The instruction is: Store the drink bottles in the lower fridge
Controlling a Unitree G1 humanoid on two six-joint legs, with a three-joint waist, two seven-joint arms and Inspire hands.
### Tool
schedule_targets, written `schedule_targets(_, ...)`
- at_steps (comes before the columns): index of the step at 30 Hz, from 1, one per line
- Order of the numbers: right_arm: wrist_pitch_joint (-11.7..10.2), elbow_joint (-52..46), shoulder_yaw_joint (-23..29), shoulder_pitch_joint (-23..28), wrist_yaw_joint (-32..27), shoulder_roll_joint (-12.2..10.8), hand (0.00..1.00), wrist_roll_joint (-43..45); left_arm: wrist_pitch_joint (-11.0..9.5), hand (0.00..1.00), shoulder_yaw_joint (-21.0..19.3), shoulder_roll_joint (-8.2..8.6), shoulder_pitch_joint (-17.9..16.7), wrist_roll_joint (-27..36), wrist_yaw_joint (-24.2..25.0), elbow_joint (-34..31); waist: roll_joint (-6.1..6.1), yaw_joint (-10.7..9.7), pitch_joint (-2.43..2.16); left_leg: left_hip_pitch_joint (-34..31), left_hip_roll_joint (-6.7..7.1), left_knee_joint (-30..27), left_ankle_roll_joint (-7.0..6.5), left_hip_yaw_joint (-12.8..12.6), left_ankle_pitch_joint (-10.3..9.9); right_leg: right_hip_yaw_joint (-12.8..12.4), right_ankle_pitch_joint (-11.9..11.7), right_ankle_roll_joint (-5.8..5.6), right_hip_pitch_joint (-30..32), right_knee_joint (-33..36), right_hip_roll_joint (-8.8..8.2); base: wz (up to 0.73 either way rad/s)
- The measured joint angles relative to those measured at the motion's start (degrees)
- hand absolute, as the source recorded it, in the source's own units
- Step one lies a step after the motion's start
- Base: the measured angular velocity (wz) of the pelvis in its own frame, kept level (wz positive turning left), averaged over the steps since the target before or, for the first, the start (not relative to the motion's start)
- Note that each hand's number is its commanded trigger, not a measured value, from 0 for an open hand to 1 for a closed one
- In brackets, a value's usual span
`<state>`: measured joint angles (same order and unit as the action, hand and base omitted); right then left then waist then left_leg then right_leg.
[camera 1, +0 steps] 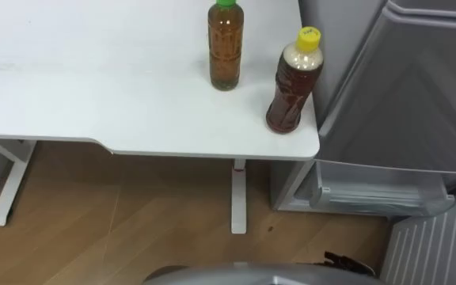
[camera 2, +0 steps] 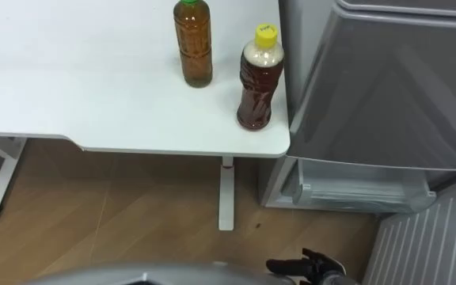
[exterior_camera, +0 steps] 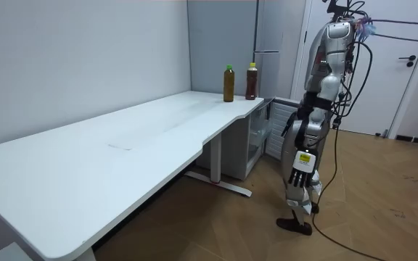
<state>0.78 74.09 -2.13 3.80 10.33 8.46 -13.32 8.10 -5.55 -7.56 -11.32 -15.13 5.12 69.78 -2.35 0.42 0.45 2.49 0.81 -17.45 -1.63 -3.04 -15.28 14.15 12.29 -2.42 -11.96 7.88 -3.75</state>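
Brown drink fills both bottles, which stand on the white desk [camera 1: 93,79] in the upper middle of the eye views. The green-capped bottle [camera 1: 226,46] is upright with its long axis vertical and its cap up. In the eye views that cap points at the top edge of the frame. The yellow-capped bottle [camera 1: 294,83] stands just to its right and a little nearer the bottom of the frame, close to the desk's rounded corner. It is upright too, with its cap up. The two bottles are near each other but do not touch, and neither hand is on them.

The grey fridge [camera 1: 402,87] fills the upper right of the eye views, just beside the desk corner. Its upper door is shut. Below it the lower compartment [camera 1: 370,194] stands open and shows a pale shelf. Wooden floor [camera 1: 133,229] runs across the lower half of the frame under the desk.

The right hand [camera 2: 311,267] shows at the bottom edge, right of centre, its dark fingers loosely spread with nothing in them. In the room view the robot stands upright at the right of the frame, near the desk end and the fridge. Its left hand [exterior_camera: 301,172] hangs by its thigh with the fingers relaxed, pointing down and empty.
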Motion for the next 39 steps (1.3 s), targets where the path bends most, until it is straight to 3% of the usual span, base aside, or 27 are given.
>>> schedule_targets(12,-0.2,0.2,1.0,0.6,-2.1,0.0,0.00,0.3,-0.5,0.00,-0.7,0.13,-0.8,0.0,-1.5,-1.1,0.70,0.0,-0.04,0.1,-0.07,0.0,-0.04,0.0,-0.2,-0.6,0.0,0.01,0.1,0.8,0.07,0.00)
schedule_targets(24,-0.7,-0.4,1.1,0.8,-3.3,0.1,0.00,0.5,-1.5,0.00,-5.2,0.42,-2.0,-0.1,-8.7,-3.6,1.19,0.1,-0.20,0.5,-0.06,-0.1,-0.05,0.1,-0.2,-0.6,0.0,0.00,-0.1,0.8,0.06,0.00)
schedule_targets(26,-0.8,0.2,1.2,0.6,-3.3,0.1,0.00,0.3,-2.4,0.00,-6.7,0.39,-2.0,1.8,-9.9,-3.8,1.19,0.1,-0.19,0.6,-0.05,-0.1,-0.05,0.1,-0.2,-0.5,0.0,0.01,-0.2,0.8,0.05,0.00)
schedule_targets(34,-0.8,1.5,1.2,0.6,-4.0,0.1,0.00,-0.9,-6.7,0.00,-9.3,0.72,-2.3,21.5,-17.7,-7.0,1.19,1.6,-0.14,0.9,0.06,0.0,-0.06,0.6,-0.2,1.1,0.0,0.00,-0.7,0.8,-0.06,0.03)
schedule_targets(39,-1.4,1.6,1.3,0.9,-3.9,0.2,0.00,-0.3,-9.9,0.00,-12.5,1.69,-2.4,26.8,-22.4,-11.9,1.14,2.3,-0.16,0.9,0.24,0.0,-0.05,1.4,-0.2,1.8,0.0,-0.01,-0.9,0.8,-0.08,0.08)
